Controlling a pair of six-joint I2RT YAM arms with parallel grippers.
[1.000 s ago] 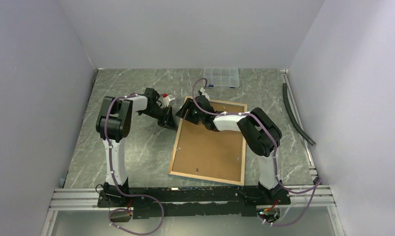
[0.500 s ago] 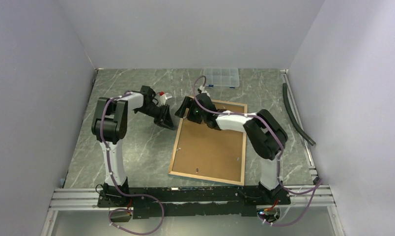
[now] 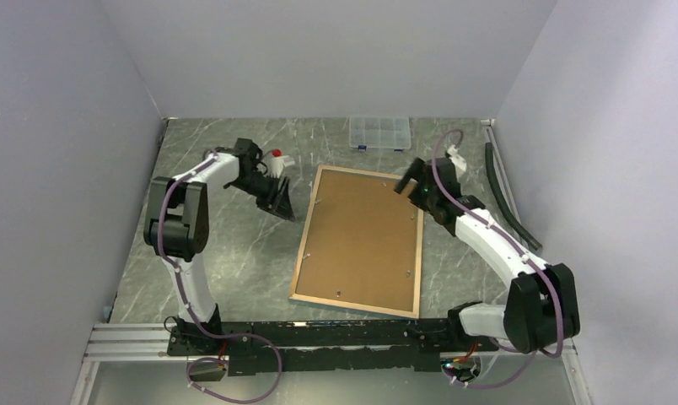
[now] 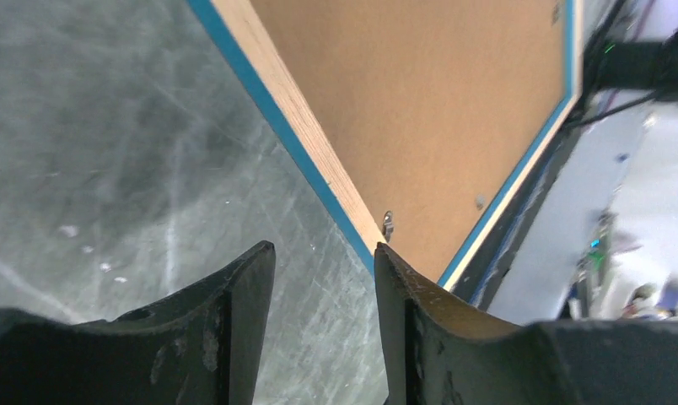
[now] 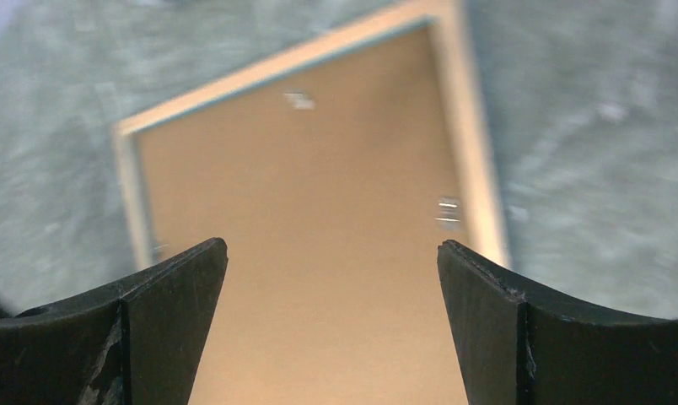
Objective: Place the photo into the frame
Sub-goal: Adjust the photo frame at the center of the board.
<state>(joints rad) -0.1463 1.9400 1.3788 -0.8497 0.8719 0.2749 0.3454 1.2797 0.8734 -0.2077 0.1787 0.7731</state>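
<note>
Arm bases on the mounting rail [image 3: 336,336] at the near edge. Just past it, the frame [image 3: 352,305] lies flat on the table [image 3: 234,261], face-down and a bit skewed: tan rear up, brown backing board [image 3: 361,240] filling it. Blue front border only shows as a thin sliver along the edges in the left wrist view. The photo isn't visible in any view, and whether it's under the board can't be told. Left gripper [image 4: 323,253] sits low just outside the frame's far-left corner, jaws parted a moderate gap with bare table showing between them, nothing held. The rear parts of its fingers are cropped by the bottom of the wrist view. A small metal tab [image 4: 388,224] sits on the frame's rail right by that gripper. Right gripper [image 5: 331,249] is up over the far-right corner, jaws spread wide and empty. The right wrist view is blurred, so the tabs there read as pale smudges. Further back: clear compartment box [image 3: 379,132] at the far edge, contents too small to read, and a black hose [image 3: 508,198] along the right wall.
</note>
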